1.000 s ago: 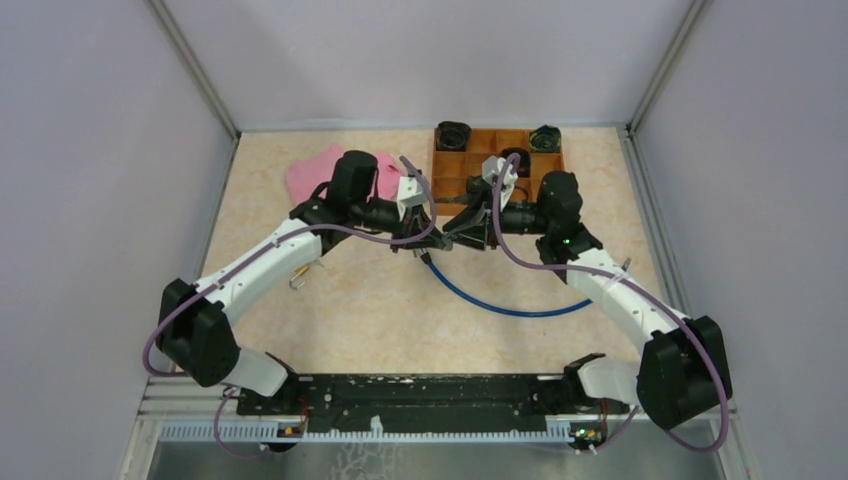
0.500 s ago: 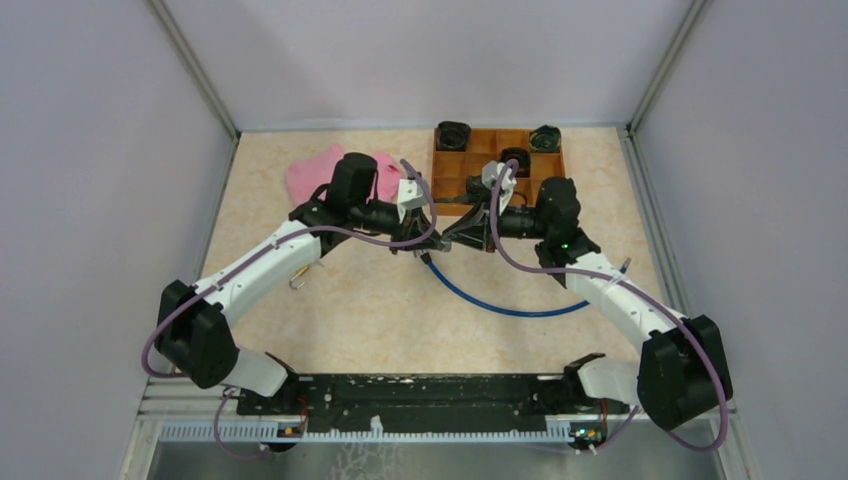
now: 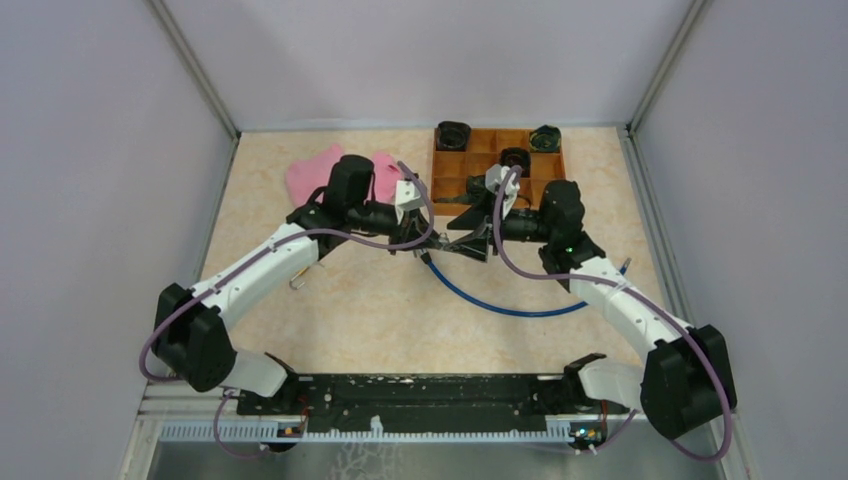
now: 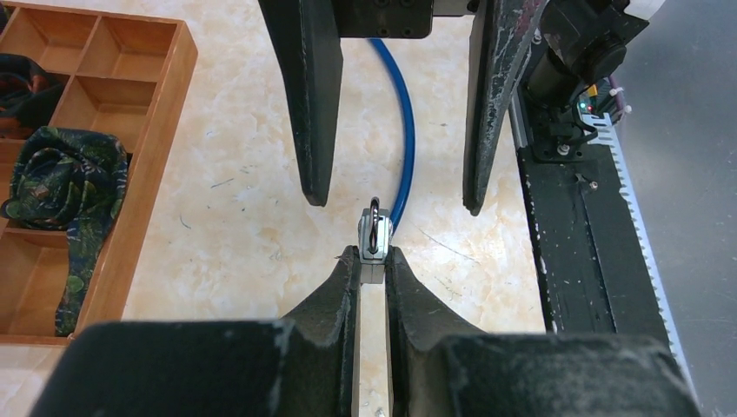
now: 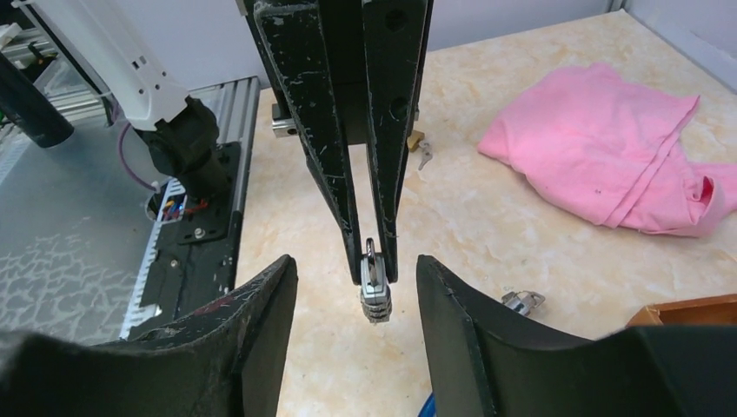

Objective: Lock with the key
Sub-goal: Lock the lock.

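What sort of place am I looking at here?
Probably a robot test booth: plain lilac walls around a marble-patterned table, two white-and-black arms bolted at its edge, a wooden compartment tray of props.

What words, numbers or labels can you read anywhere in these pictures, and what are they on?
None can be read.
The padlock, held in the left tool, has ridged wheels at its bottom; any digits there are too blurred to read.
The wooden tray and pink cloth show no print.

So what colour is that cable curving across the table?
The cable is bright blue, seen best in the top external view.
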Controlling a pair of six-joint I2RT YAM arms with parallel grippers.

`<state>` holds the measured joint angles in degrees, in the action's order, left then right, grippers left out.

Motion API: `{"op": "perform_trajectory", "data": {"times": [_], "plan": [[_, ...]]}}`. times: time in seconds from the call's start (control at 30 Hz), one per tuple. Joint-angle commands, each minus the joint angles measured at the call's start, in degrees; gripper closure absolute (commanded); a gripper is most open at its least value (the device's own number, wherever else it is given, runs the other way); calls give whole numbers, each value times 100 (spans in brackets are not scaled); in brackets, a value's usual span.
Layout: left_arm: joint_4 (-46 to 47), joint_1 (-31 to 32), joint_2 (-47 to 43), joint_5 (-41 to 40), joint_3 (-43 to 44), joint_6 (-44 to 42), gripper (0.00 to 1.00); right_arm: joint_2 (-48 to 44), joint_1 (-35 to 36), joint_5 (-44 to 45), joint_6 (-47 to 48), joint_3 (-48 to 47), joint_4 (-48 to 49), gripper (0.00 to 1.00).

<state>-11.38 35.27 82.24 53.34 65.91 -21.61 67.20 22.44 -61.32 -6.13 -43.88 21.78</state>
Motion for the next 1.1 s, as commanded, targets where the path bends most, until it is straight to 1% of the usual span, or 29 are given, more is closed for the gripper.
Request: {"op": "perform_trajectory", "data": {"times": [0.0,0.2,0.57,0.83,0.97,1.07], "plan": [[323,-87,-219,91,-52,149,100,-158,-73,-73,207,64,127,47],[413,-99,-252,352,-16,409,100,9,-71,-148,598,187,65,48],[479,-99,-230,564,-82,468,100,208,-73,-60,40,235,617,49],[489,-99,-216,546,-105,456,100,320,-73,-95,-112,215,732,50],[491,-99,-217,561,-133,420,100,360,-73,9,-160,183,666,51],[495,-99,-248,595,-156,369,100,415,-81,169,27,42,261,53]]}}
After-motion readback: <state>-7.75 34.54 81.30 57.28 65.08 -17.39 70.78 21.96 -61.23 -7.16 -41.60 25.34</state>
